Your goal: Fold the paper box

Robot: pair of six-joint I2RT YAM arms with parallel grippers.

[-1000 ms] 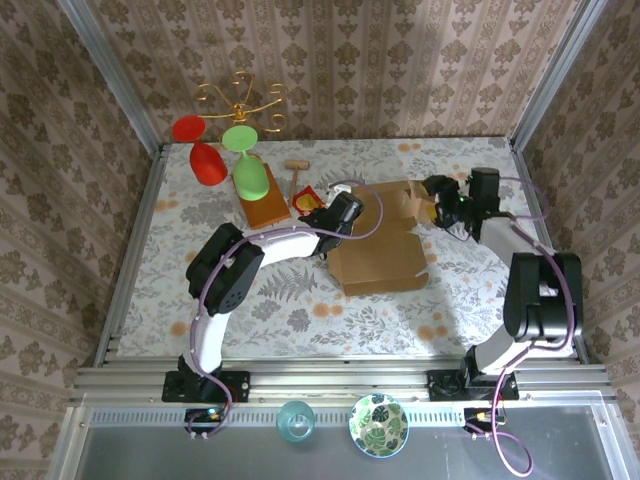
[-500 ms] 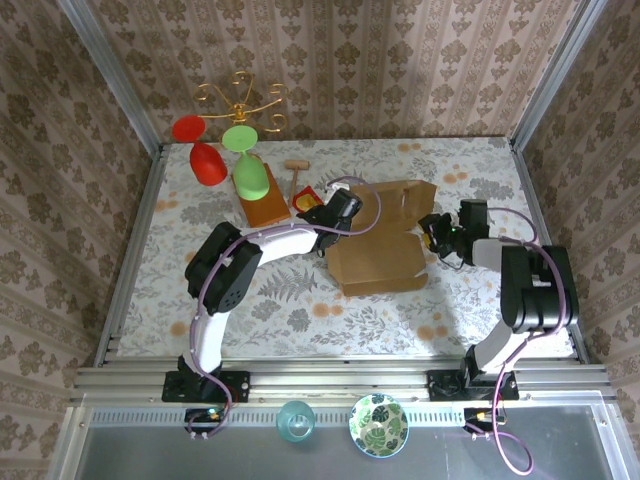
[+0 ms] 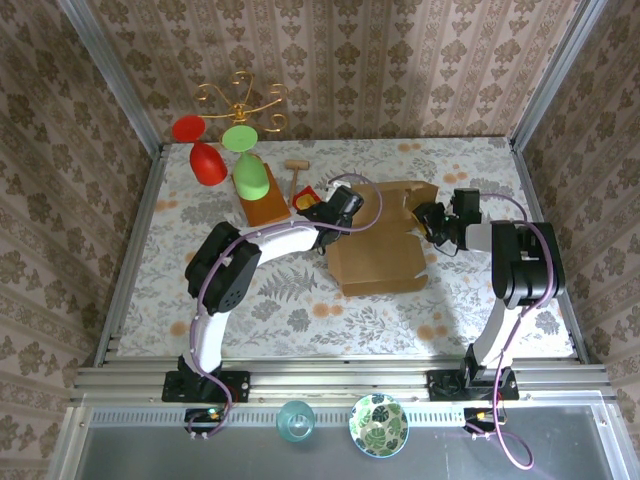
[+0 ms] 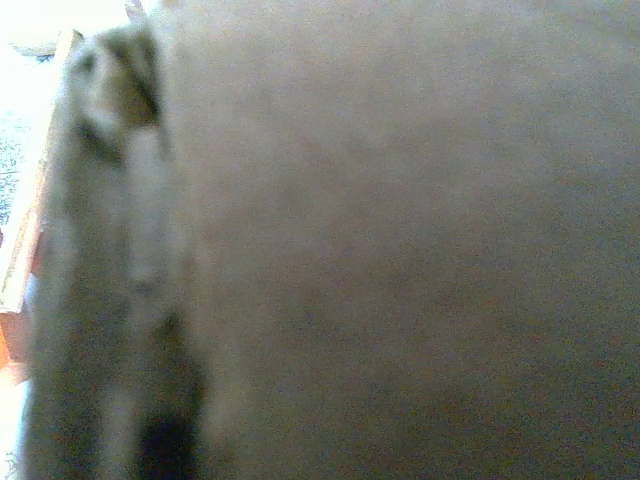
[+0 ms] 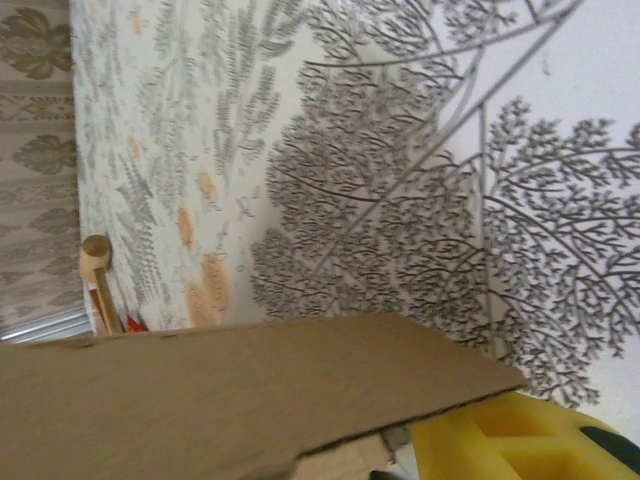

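Paper box [image 3: 378,262] lies centre-right on the tabletop [image 3: 300,310], its near panel flat, so most of the folding looks left to do. Beyond it, the far panel stands raised toward 12 o'clock. The left jaws at its 10 o'clock corner are pressed together, while at 2 o'clock I cannot tell the right jaws' state.
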